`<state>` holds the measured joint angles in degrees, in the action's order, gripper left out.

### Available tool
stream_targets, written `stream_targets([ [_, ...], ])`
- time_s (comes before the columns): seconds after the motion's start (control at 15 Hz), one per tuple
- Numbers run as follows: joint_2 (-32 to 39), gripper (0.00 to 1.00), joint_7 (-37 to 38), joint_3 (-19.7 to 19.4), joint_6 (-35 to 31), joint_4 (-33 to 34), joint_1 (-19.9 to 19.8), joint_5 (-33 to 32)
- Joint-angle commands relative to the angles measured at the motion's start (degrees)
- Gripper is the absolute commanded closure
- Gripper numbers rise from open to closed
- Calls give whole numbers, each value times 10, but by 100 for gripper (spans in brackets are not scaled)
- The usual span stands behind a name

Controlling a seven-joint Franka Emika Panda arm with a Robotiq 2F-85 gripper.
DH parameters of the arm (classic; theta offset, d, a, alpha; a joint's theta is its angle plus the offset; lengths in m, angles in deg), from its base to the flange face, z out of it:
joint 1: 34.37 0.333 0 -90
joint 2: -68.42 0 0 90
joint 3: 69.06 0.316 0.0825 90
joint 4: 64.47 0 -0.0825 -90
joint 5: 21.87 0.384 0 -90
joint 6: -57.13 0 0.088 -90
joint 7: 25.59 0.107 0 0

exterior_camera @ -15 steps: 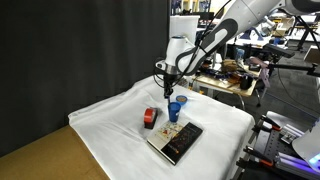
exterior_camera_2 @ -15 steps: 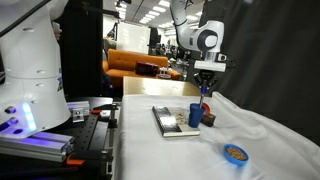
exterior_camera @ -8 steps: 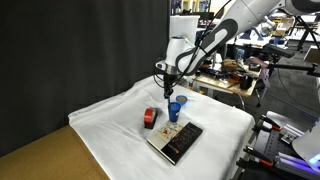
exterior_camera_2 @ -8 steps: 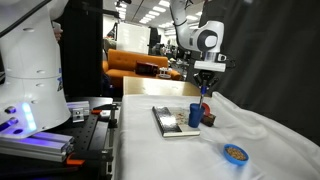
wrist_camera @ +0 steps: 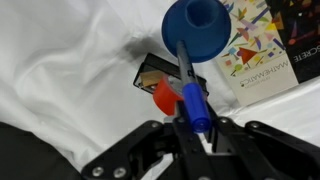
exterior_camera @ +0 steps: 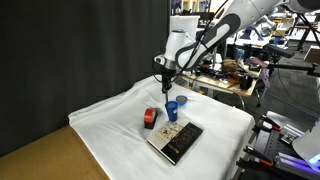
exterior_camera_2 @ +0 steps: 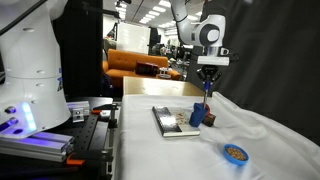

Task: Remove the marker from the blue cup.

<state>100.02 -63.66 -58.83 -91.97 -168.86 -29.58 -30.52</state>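
Our gripper [wrist_camera: 192, 126] is clamped shut on the marker [wrist_camera: 192, 100], holding its upper end. The marker's long axis runs straight down from the jaws towards the blue cup [wrist_camera: 200, 22]. The cup stands tilted directly beneath, beside the red tape roll [wrist_camera: 164, 96] and the book [wrist_camera: 258, 55]. In an exterior view the tip seems inside the cup, below the rim, so we judge it needs more upward clearance before any sideways move.
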Motion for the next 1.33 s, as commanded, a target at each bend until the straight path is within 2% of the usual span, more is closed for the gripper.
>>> stream_targets([
  [0.0, -25, 95, -24, 15, 17, 8, -16, -1],
  [0.4, -47, 95, -56, 21, 22, 21, -23, 10],
  [1.07, -48, 95, -71, 28, 18, 19, -24, 14],
  [1.27, -56, 95, -130, 68, -15, 9, -43, 53],
])
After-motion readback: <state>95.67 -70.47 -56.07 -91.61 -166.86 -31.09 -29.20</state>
